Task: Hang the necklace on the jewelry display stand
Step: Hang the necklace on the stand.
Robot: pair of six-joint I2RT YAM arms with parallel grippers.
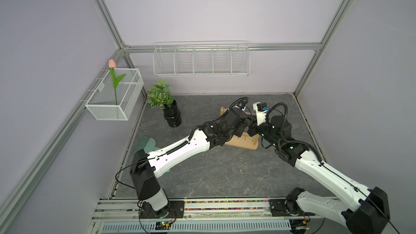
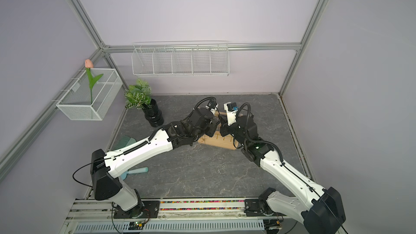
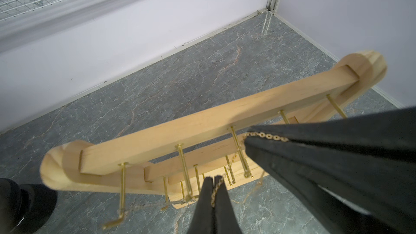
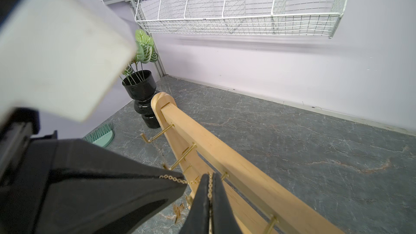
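- My left pincer [image 3: 213,177] is pressed together on the necklace [image 3: 265,135], with a few gold links showing in the seam between its black fingers.
- My right pincer [image 4: 209,174] is pinching the same chain, which runs down between its two fingers in the right wrist view.
- A short run of chain stretches between the two tips, which sit close together but apart.
- Both tips are right at the top crossbar of the jewelry display stand [image 3: 202,122], on the side where the gold hooks stick out.
- The stretched chain passes just beside one hook [image 4: 225,175] near the middle of that bar. I cannot tell whether it rests on the hook.
- More chain hangs down along the hook shafts, and a thin blurred strand trails low in front of the stand's base.
- In both top views the stand is upright on the grey marble-look table [image 1: 225,176], largely hidden behind my two wrists, with only its base and one upright's top showing.
- A leafy plant in a black vase [image 4: 144,100] stands well off to the stand's side, with a teal brush [image 4: 102,135] lying nearer my left arm.
- A white wire basket [image 4: 243,7] hangs on the back wall.
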